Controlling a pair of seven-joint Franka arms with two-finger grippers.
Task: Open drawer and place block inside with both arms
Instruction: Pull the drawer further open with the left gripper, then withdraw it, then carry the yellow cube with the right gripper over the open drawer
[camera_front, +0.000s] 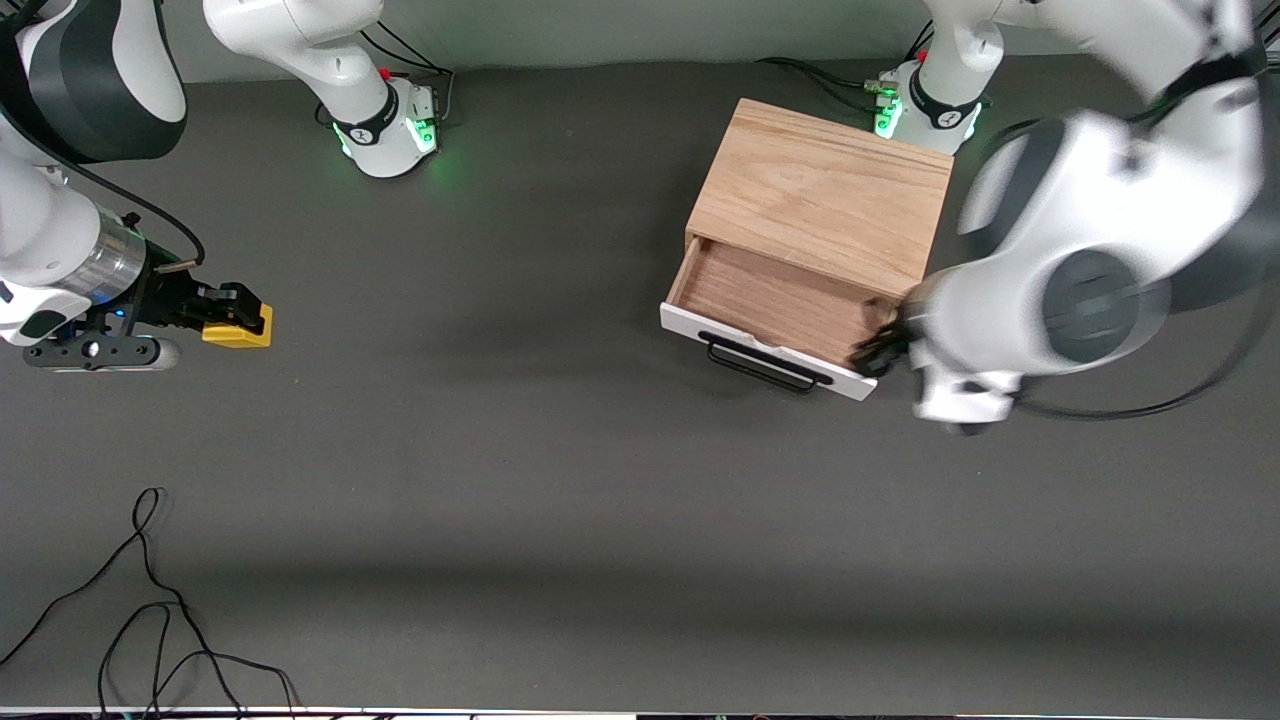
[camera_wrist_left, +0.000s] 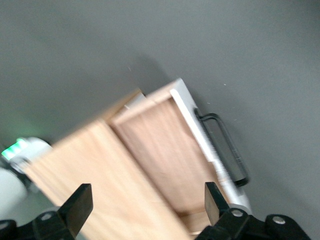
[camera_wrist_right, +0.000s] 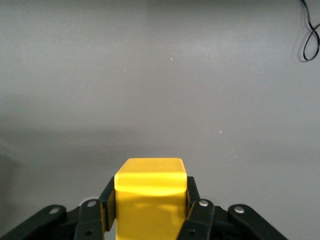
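Standing on the grey table (camera_front: 560, 450) near the left arm's base, the oak cabinet (camera_front: 825, 190) has its drawer (camera_front: 775, 305) pulled out, wood floor bare. The left hand (camera_wrist_left: 145, 202) hangs over the drawer's corner at the left arm's end, fingers (camera_wrist_left: 80, 202) spread wide apart on nothing. The right hand (camera_front: 235, 318), at the right arm's end, is clamped together on the yellow block (camera_wrist_right: 150, 192).

No legible text, label, brand, number or sign on anything in view.
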